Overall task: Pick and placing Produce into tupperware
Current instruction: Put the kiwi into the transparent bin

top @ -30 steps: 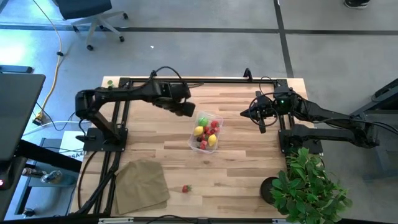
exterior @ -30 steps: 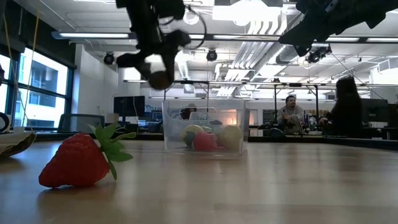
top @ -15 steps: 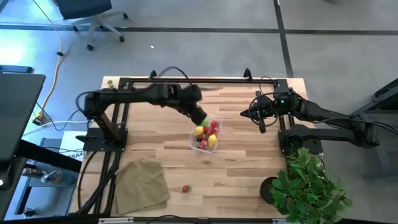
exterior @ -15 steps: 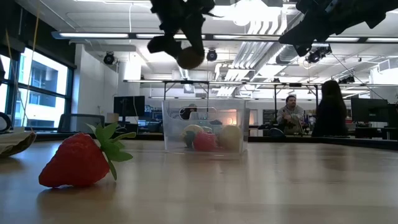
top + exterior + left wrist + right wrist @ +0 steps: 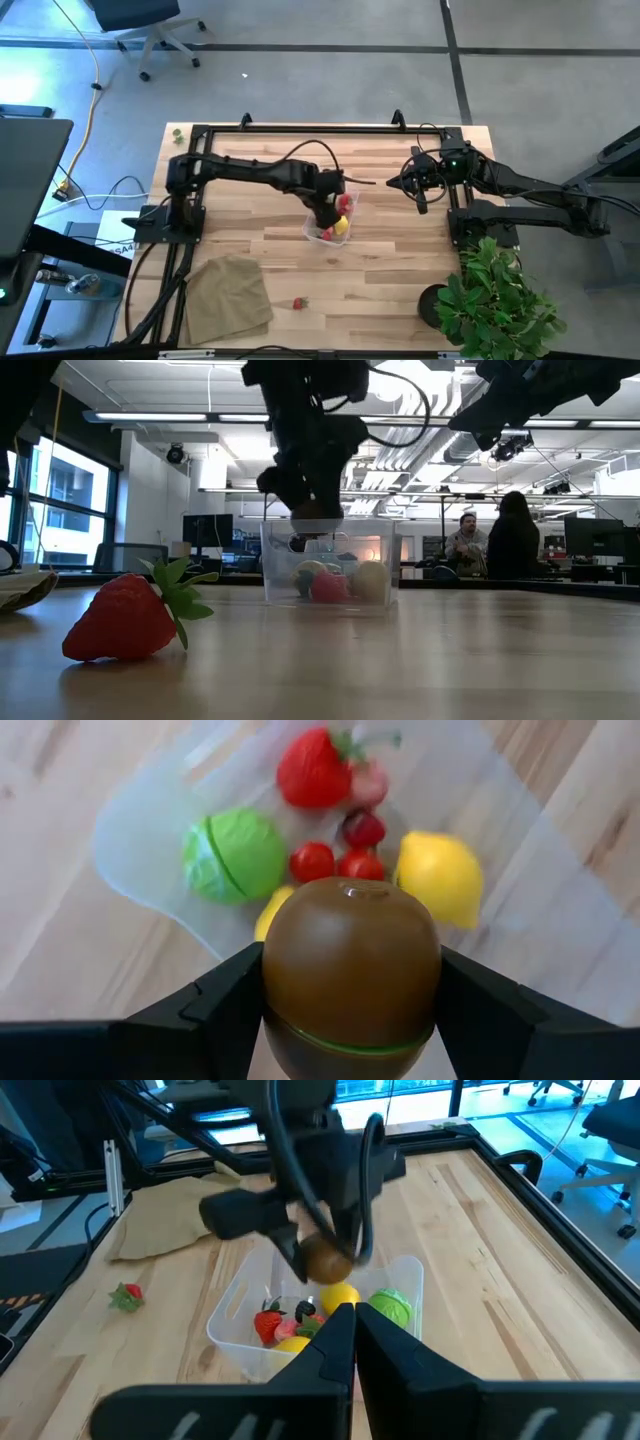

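Observation:
The clear tupperware (image 5: 343,190) stands mid-table on its base, holding a strawberry (image 5: 315,768), a green ball (image 5: 235,852), lemons (image 5: 440,875) and small red berries (image 5: 313,860). My left gripper (image 5: 325,205) hangs over the tub, shut on a brown kiwi (image 5: 350,970), which also shows in the right wrist view (image 5: 325,1263). In the low view my left gripper (image 5: 315,520) reaches down to the tub's rim. My right gripper (image 5: 420,190) waits shut and empty to the tub's right. A loose strawberry (image 5: 298,303) lies on the table near the front edge. My left gripper pinches the kiwi's two opposite sides (image 5: 275,990) between its two fingers (image 5: 225,1010). The fingers come from above, pointing down. The kiwi is lifted clear, over the fruits in the tub.
A tan cloth (image 5: 228,295) lies at the front left. A leafy potted plant (image 5: 495,300) stands at the front right corner. The loose strawberry shows large in the low view (image 5: 125,620). People stand in the room beyond the table.
My left gripper has carried the kiwi from the tub's far left toward the table's right and near edge, over the tub, and has come down to the tub's rim. It stays shut on the kiwi.

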`<state>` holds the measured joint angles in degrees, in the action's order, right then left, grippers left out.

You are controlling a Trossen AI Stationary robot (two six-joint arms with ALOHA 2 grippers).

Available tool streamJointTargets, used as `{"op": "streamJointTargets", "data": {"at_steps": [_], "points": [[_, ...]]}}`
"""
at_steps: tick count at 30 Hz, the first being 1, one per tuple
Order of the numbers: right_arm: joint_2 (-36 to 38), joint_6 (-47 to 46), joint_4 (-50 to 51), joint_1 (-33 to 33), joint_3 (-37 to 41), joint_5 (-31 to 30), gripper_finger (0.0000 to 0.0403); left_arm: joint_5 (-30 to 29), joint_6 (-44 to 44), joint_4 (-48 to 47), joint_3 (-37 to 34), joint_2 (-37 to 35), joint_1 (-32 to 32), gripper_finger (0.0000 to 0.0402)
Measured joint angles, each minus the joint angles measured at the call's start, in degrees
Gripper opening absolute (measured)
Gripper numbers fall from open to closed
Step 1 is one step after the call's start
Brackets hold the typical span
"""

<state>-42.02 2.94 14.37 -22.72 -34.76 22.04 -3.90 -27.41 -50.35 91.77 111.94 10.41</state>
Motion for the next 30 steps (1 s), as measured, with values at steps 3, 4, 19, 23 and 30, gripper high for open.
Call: {"op": "streamJointTargets", "data": {"at_steps": [3, 4, 19, 23, 30], "points": [[0.0, 0.0, 0.0, 0.0, 0.0, 0.0, 0.0005, -0.1, 0.2, 1.6, -0.1, 1.7, 0.0, 0.0239], [0.0, 0.0, 0.0, 0.0, 0.0, 0.0, 0.0005, 0.0, 0.3, 1.7, -0.1, 2.0, 0.0, 0.0239], [0.0, 0.0, 0.5, 0.0, 0.0, 0.0, 0.0005, 0.4, 0.0, 4.2, 0.0, 4.8, 0.0, 0.0245], [0.0, 0.0, 0.7, 0.0, 0.0, 0.0, 0.0005, 0.4, 0.0, 4.2, 0.0, 4.7, 0.1, 0.0258], [0.0, 0.0, 0.7, 0.0, 0.0, 0.0, 0.0005, 0.3, 0.0, 4.3, 0.0, 4.7, 0.1, 0.0265]]}}
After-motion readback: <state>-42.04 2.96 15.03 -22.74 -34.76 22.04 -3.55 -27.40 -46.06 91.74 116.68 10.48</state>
